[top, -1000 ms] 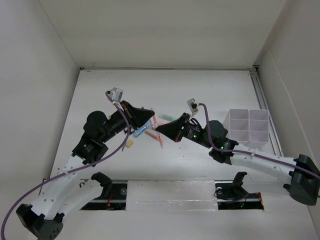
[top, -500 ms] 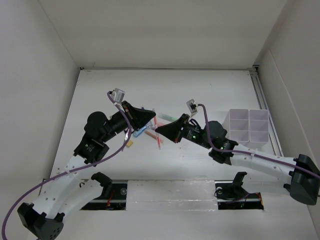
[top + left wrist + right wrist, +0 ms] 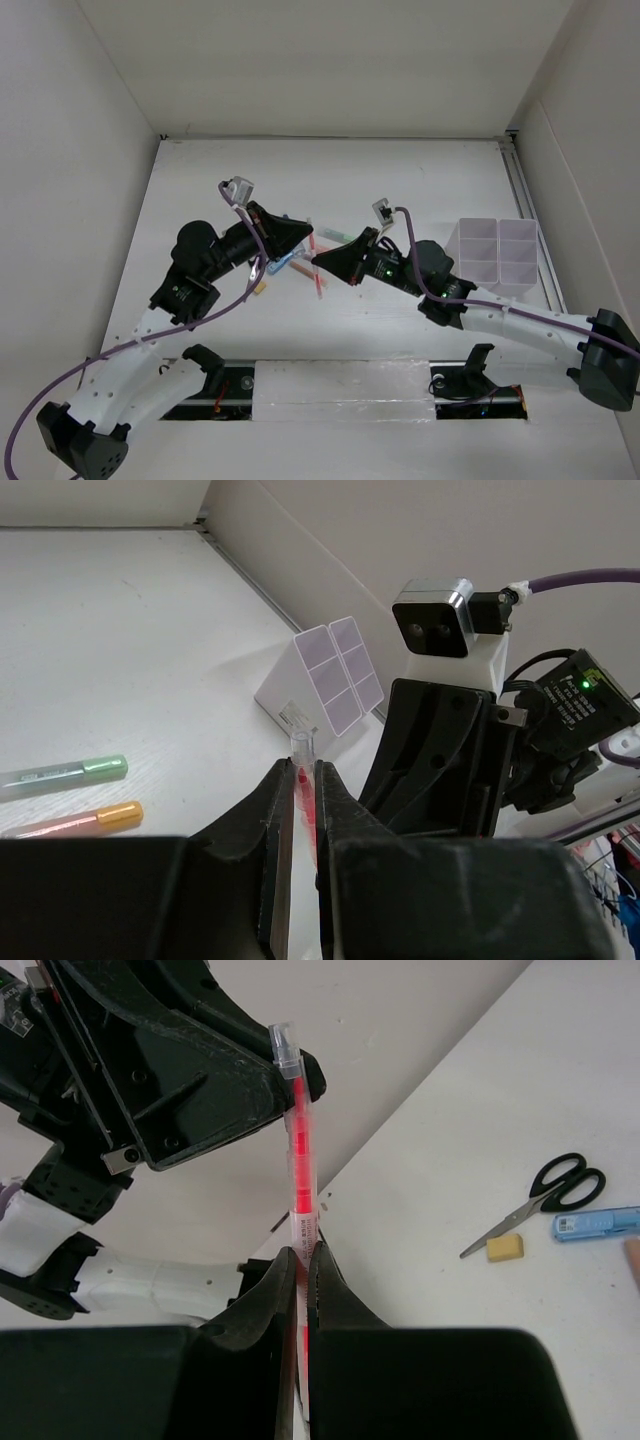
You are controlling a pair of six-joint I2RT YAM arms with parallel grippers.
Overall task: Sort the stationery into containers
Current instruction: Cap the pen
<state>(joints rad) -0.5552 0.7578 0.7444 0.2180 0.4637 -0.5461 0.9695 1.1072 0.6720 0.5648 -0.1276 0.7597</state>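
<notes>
L gripper [image 3: 302, 780]: jaws nearly closed, clamped on red pen [image 3: 300, 1140]. R gripper [image 3: 302, 1260]: likewise clamped on same pen, tips of both nearly meeting. Bins [image 3: 497, 257] well right of R gripper. Scissors [image 3: 545, 1195], eraser [image 3: 504, 1248] on table near L gripper.

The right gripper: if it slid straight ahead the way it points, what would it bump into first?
Probably the left gripper. The right gripper, shut on a red pen, holds it crosswise, the pen's clear tip beside that black body facing it. Depth is unclear, so it might just slip past.
</notes>
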